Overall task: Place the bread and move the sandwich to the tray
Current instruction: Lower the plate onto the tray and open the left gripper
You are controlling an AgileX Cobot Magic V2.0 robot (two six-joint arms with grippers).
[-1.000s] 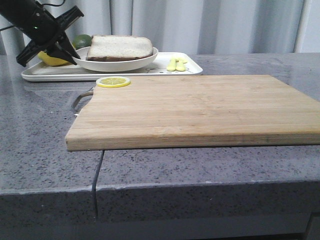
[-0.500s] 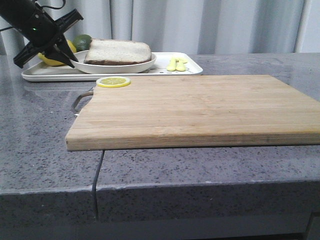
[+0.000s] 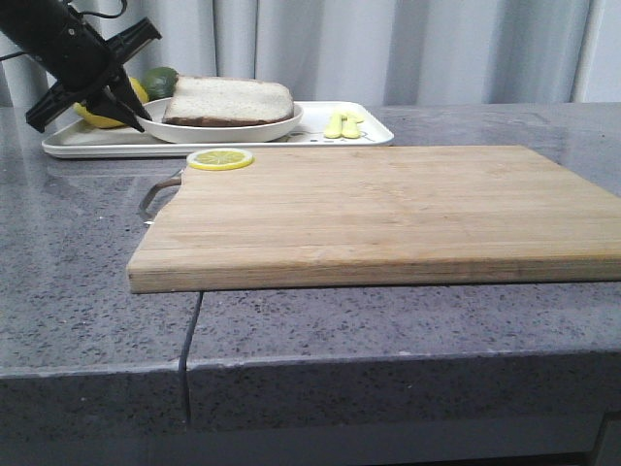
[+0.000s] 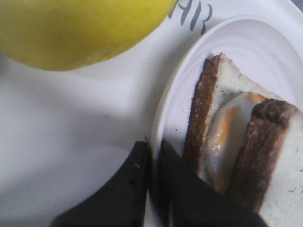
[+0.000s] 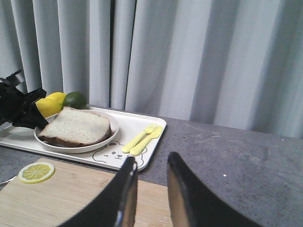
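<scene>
jaws of left gripper (image 4: 152,156) nearly closed w/ the plate (image 4: 165,118) rim between the tips, it seems pinched. sandwich (image 3: 229,101) lies on plate, plate on tray (image 3: 107,144), egg seen only in wrist view. lemon (image 4: 71,28) beside, cut off. right gripper (image 5: 150,177) slightly apart, holds nothing, above cutting board (image 3: 388,209).

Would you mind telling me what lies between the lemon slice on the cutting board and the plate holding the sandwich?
Only the tray's near rim and a strip of grey countertop separate the lemon slice from the plate; the front view shows this.
</scene>
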